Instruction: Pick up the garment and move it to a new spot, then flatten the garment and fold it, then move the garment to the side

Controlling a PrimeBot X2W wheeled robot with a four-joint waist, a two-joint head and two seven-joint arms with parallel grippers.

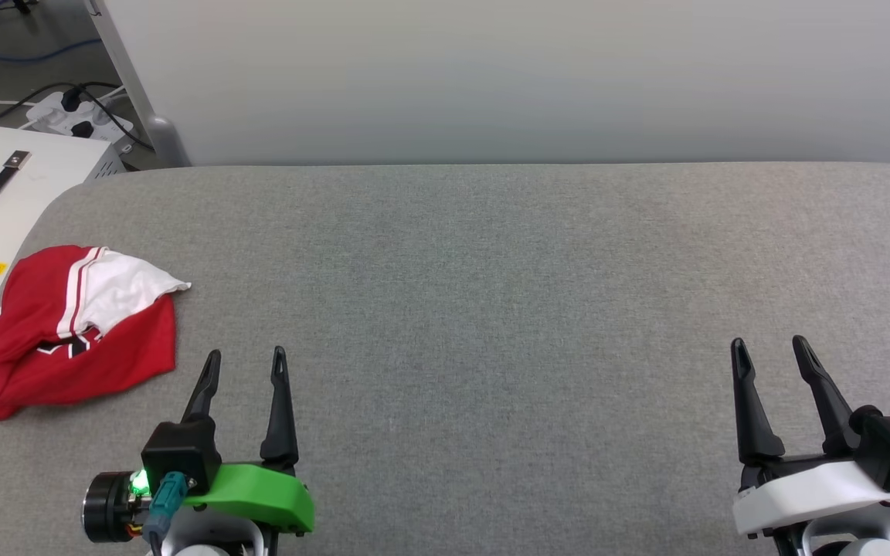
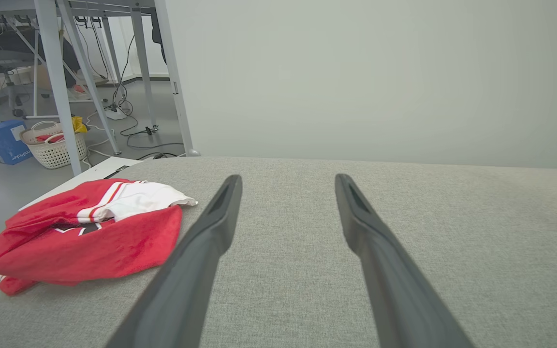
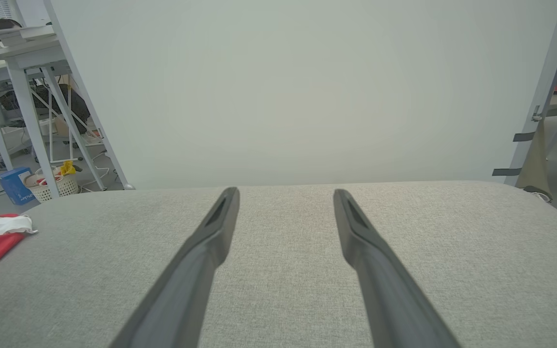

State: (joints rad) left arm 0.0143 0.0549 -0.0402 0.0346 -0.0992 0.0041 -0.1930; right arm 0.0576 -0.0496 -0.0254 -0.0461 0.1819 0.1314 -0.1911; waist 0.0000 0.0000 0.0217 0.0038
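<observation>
Left hand hovers with its two fingers spread and nothing between them, near the front edge of the tabletop and left of centre. The right hand is spread and empty too, near the front-right corner.

Grey cloth covers the tabletop. The shirt sits crumpled in a heap at the left edge, about midway along it. A white bit seems to reach that edge or droop past it.

From the left hand the shirt lies to the left and slightly farther back, close by but not touching. From the right hand it is well apart, across nearly the full width. On nearness alone, the left arm looks the better pick for the first grab.

The heap's longer run goes slantwise, from the left edge toward the far right, and ends in the tip of a white sleeve. The shirt is mostly red. That sleeve lies on top with red-and-white striped trim, and a scrap of black, white-edged print shows in a fold. It looks soft and loose, not flattened, so the pick-up seems not yet begun.
</observation>
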